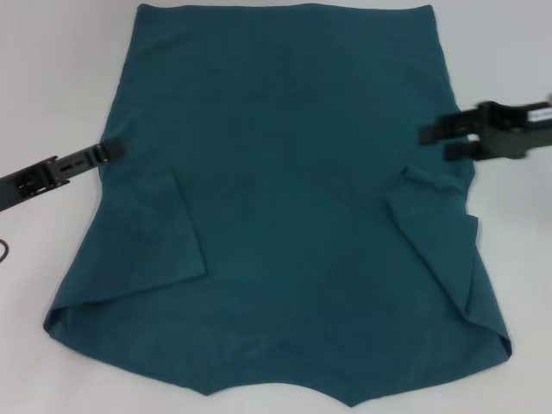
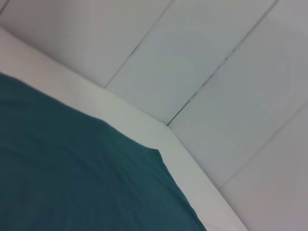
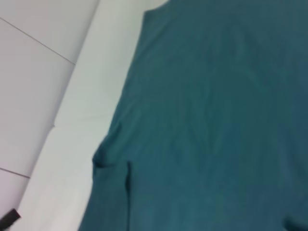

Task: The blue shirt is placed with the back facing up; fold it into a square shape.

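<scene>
A white tabletop carries the blue shirt, which lies flat and plain side up across most of it. Both sleeves are folded inward over the body. Bare white surface shows along the left and right sides.

Bare lab-like setup: white table, pale panelled floor.

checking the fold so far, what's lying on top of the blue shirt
Both sleeves are folded inward onto the blue shirt: left flap, right flap. Whatever lies beneath those flaps and the shirt is hidden.
</scene>
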### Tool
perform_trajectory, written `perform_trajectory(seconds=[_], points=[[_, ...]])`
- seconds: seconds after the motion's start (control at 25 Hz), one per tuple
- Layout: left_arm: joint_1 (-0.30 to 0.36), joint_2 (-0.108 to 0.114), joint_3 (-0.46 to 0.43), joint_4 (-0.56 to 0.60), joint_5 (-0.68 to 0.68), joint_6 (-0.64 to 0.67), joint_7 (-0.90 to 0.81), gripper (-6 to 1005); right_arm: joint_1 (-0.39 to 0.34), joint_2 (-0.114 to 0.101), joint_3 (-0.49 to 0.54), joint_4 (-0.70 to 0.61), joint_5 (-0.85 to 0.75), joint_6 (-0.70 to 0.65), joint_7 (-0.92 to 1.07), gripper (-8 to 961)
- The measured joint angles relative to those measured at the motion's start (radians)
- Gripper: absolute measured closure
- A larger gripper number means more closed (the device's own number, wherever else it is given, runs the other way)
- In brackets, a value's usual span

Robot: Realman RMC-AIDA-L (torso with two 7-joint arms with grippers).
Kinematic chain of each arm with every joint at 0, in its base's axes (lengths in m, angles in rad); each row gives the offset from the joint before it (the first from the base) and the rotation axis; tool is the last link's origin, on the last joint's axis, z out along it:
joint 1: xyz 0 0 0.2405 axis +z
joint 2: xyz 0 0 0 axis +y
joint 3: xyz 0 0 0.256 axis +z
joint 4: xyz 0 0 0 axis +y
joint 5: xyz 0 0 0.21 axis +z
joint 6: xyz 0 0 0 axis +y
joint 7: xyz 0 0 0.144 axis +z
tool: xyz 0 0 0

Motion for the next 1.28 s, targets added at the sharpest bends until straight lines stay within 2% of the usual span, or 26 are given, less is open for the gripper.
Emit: perform_trajectory(seconds=[0.12,0.24,0.4,0.52,0.68,1.04,1.28], points=[[0.006,0.021,0.001,0.002,0.017,0.011,-0.112,48,-0.043,-0.029,0.000,-0.017,-0.003,-0.051,-0.002,292],[0.020,0.047,-0.001,0.032,0.072,0.063,-0.294,49,-0.092,-0.046,0.001,-0.045,-0.003,-0.103,-0.006,264],[0.035,0.075,-0.049,0.117,0.225,0.175,-0.518,49,-0.146,-0.049,0.009,-0.080,-0.002,-0.140,-0.009,235],[0.043,0.079,-0.121,0.152,0.308,0.239,-0.579,49,-0.167,-0.050,0.014,-0.084,0.001,-0.143,-0.009,236],[0.049,0.083,-0.167,0.164,0.417,0.246,-0.617,50,-0.173,-0.045,0.012,-0.082,-0.001,-0.144,-0.010,236],[0.067,0.077,-0.175,0.126,0.476,0.227,-0.618,50,-0.162,-0.038,0.011,-0.082,0.000,-0.152,-0.029,237],[0.064,0.061,-0.148,0.069,0.477,0.155,-0.609,51,-0.163,-0.034,0.016,-0.077,0.001,-0.152,-0.039,238]])
